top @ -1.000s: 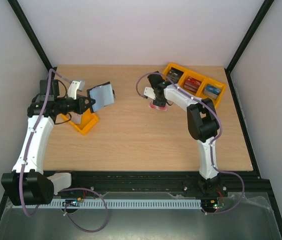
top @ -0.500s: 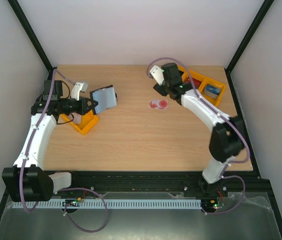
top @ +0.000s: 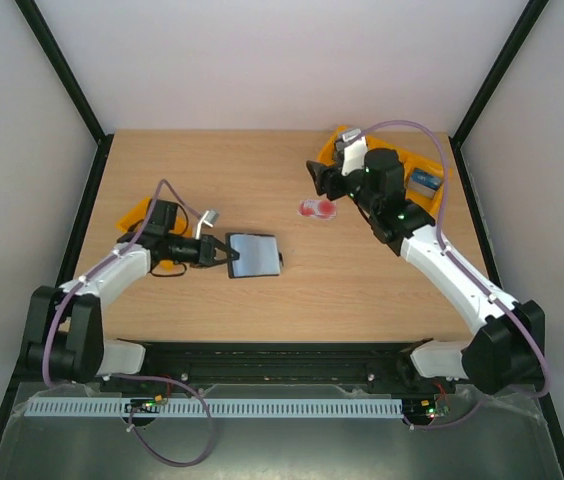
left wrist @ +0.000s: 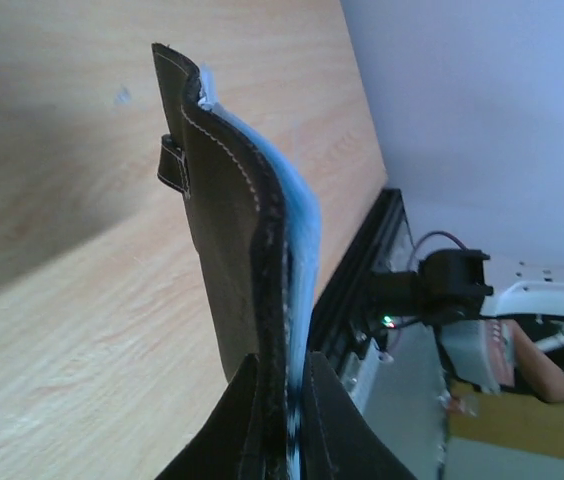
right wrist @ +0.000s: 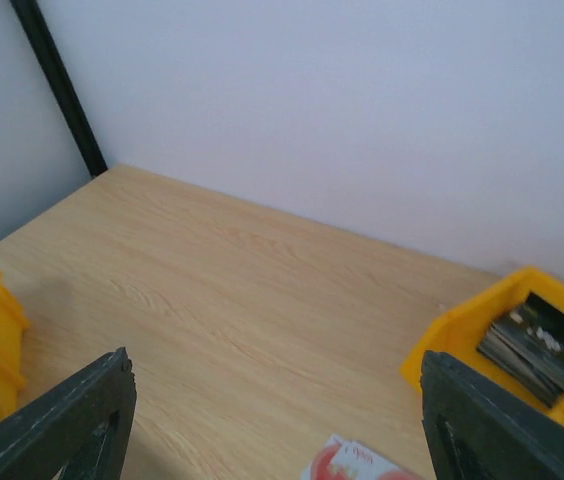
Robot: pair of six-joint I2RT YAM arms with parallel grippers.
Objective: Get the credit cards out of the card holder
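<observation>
The left claw (left wrist: pixel 282 405) is pressed together on one edge of the small black folding leather card holder (top: pixel 254 255). The holder is spread open with its grey-blue clear-pocket inside facing up, low over the front left of the pale wooden surface (top: pixel 262 180). Whether it touches the wood I cannot tell. The right claw (right wrist: pixel 280 425) is spread wide and grips nothing. It hangs over the small thin whitish-pink credit cards with red round marks (top: pixel 315 208), which lie on the surface near a yellow plastic tray (right wrist: pixel 457 325) holding dark card stacks (right wrist: pixel 537 345).
</observation>
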